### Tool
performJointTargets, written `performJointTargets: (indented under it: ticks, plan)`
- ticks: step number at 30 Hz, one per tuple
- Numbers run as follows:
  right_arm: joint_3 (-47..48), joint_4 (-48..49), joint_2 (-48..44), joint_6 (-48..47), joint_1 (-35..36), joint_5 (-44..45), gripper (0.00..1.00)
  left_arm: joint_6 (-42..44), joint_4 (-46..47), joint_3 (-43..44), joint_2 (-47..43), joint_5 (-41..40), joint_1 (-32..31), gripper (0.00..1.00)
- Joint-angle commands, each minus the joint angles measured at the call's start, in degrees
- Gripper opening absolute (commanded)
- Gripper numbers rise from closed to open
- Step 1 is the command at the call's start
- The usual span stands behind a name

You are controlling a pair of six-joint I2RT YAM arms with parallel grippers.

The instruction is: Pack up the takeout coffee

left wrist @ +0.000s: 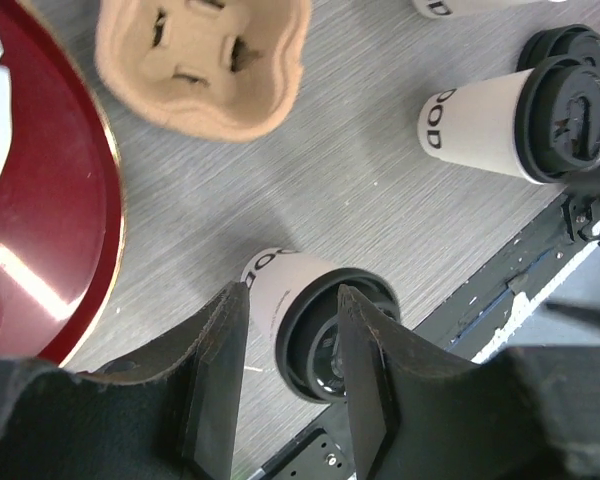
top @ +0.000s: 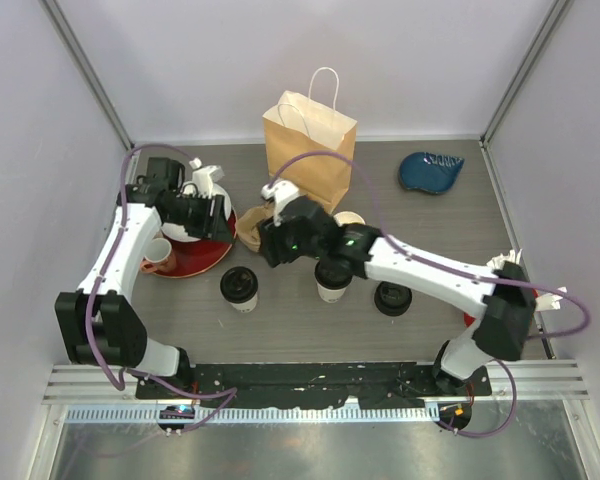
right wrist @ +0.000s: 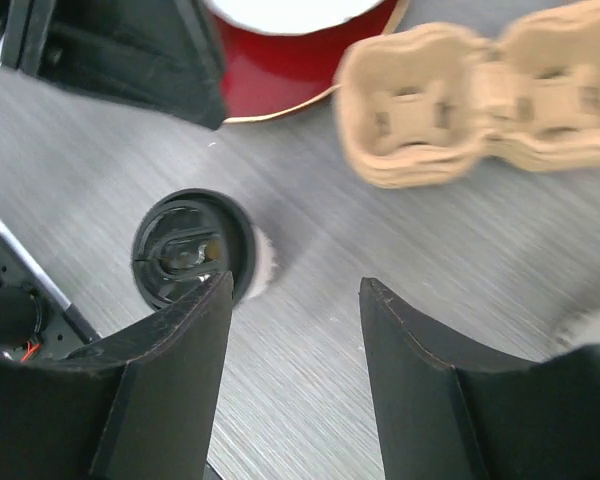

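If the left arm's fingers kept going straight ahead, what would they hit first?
Probably the lidded paper cup, which shows between the left fingers in the wrist view. Nothing seems to lie before it, though depth is unclear.

Top view: high over near edge, down on whole table (top: 310,325). Wrist views — close, downward — share cup carrier (left wrist: 200,60) and left cup (left wrist: 298,308).

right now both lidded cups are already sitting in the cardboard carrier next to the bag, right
No: the cardboard carrier next to the bag is empty. Both lidded cups stand on the table in front of it, the left cup and the right cup, as the top external view shows.
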Motion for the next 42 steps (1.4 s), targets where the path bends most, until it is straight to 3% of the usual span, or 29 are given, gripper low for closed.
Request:
performJointTargets:
  ticks: [1, 6, 12, 14, 17, 21, 26, 35, 42]
  plan:
    - [-2.7, -9.0, -11.9, 3.3, -4.4, 7.0, 0.58, -2.4, 3.6, 5.0, -1.6, -1.6, -5.5, 0.43]
    - [-12.2, -13.4, -22.4, 4.8, -10.3, 5.9, 0.58, -4.8, 3.1, 7.8, 0.7, -0.8, -15.3, 0.37]
    - [-19.3, -12.9, -29.6, -4.3, -13.4, 0.1, 0.67, -17.4, 7.2, 10.0, 6.9, 2.7, -23.8, 0.37]
    - [-19.8, -12.4, -30.8, -0.4, -21.1, -2.7, 0.68, -21.5, 9.5, 10.2, 9.2, 3.1, -26.4, 0.39]
    - [-20.7, -11.8, -30.1, 2.8, -26.3, -5.9, 0.63, -25.4, 12.8, 9.4, 11.5, 2.5, -28.6, 0.40]
    - [-24.4, -9.4, -30.2, 5.2, -26.2, -11.9, 0.63, -27.6, 15.7, 8.2, 13.7, 2.0, -30.7, 0.39]
    - [-28.9, -7.7, -33.0, 8.3, -26.2, -12.4, 0.62, -28.2, 17.8, 7.3, 14.4, 1.0, -32.2, 0.35]
    - [-31.3, -5.2, -33.8, 13.2, -26.1, -14.3, 0.43, -29.5, 20.2, 5.7, 15.9, -0.1, -32.3, 0.27]
    - [-31.5, -3.4, -32.5, 15.6, -25.4, -15.8, 0.43, -30.8, 21.3, 6.2, 15.7, 1.0, -32.3, 0.27]
